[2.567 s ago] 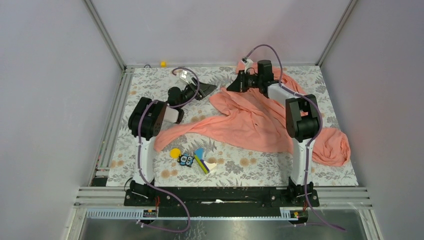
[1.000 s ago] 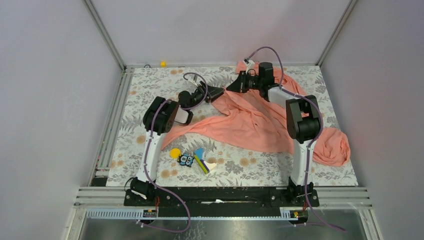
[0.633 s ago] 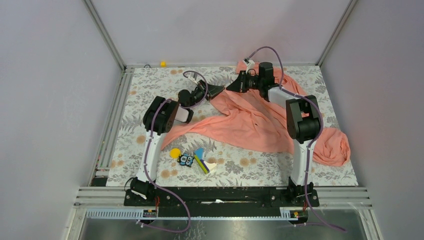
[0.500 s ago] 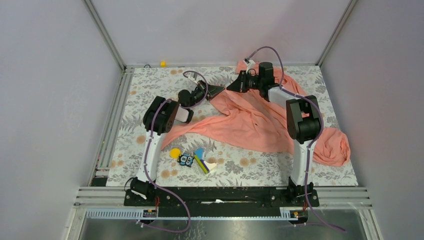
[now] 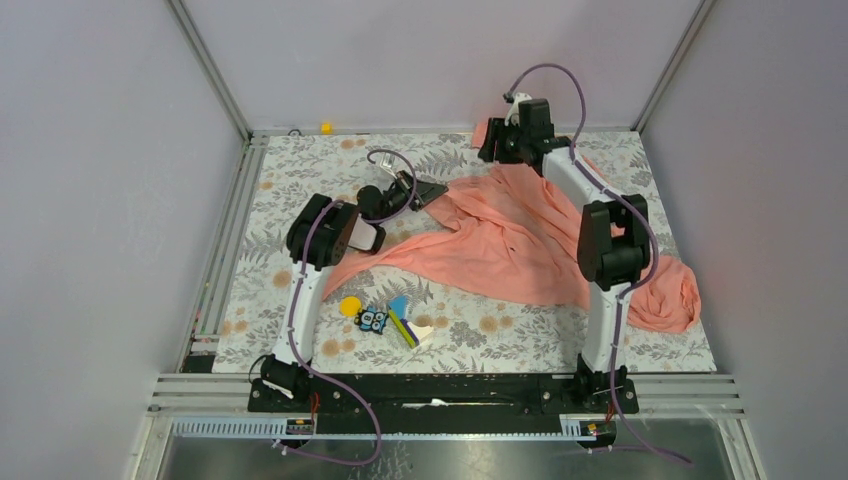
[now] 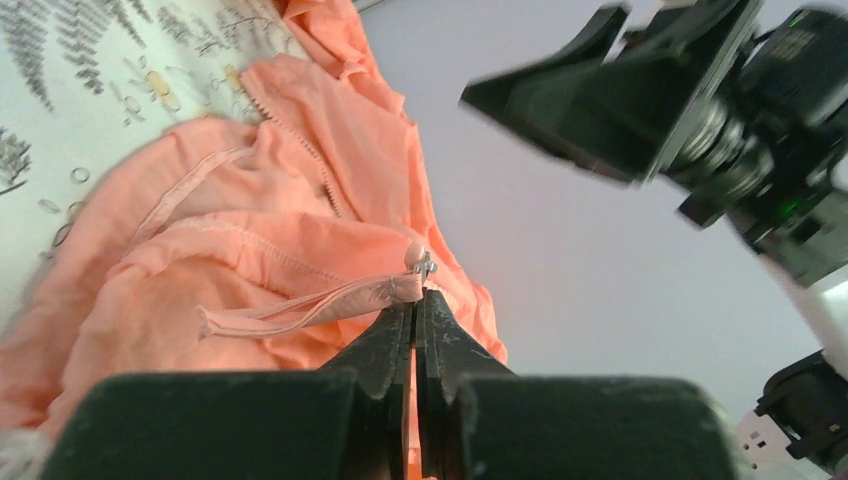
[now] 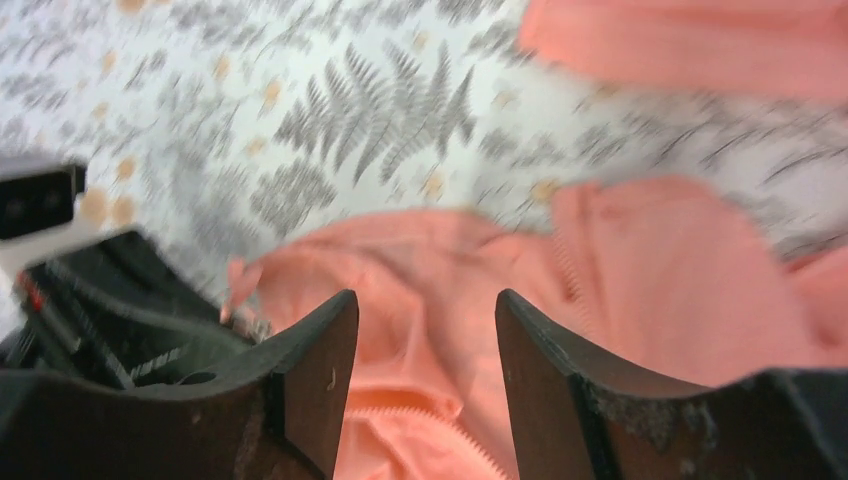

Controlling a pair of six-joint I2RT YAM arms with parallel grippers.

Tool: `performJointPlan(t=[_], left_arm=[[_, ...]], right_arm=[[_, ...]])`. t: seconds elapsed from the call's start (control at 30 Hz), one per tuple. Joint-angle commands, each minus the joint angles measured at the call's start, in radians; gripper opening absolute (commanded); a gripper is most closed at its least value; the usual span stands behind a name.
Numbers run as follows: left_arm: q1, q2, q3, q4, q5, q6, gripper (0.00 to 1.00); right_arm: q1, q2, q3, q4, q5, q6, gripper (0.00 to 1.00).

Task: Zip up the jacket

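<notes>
The salmon-pink jacket [image 5: 520,235] lies crumpled across the middle and right of the table. My left gripper [image 5: 437,190] sits at the jacket's left corner. In the left wrist view this gripper [image 6: 416,305] is shut on the jacket's [image 6: 250,260] edge, and a small metal zipper piece [image 6: 424,267] pokes out just past the tips. My right gripper [image 5: 491,150] hangs raised near the back. In its wrist view it [image 7: 425,310] is open over the jacket [image 7: 640,270], holding nothing, with zipper teeth [image 7: 480,450] showing below.
A cluster of small colourful toy pieces [image 5: 385,318] lies near the front left of the floral mat. A tiny yellow object [image 5: 326,128] sits by the back rail. Grey walls close in the back and both sides. One sleeve bunches at the right edge [image 5: 665,290].
My left gripper moved right to the jacket's corner and shut on its edge. My right gripper opened, let go of the fabric and lifted toward the back.
</notes>
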Motion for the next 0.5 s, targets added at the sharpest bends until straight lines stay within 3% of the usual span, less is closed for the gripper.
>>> performJointPlan(t=[0.0,0.2,0.47], left_arm=[[-0.006,-0.087,-0.022,0.002,0.0,0.086,0.0],[-0.011,-0.094,-0.021,-0.024,0.023,0.091,0.0],[-0.015,-0.085,-0.002,-0.044,0.026,0.085,0.0]], right_arm=[[-0.001,0.122,0.259,-0.235,0.223,-0.109,0.6],[-0.003,0.355,0.624,-0.489,0.305,-0.138,0.57],[-0.003,0.478,0.736,-0.55,0.34,-0.201,0.62]])
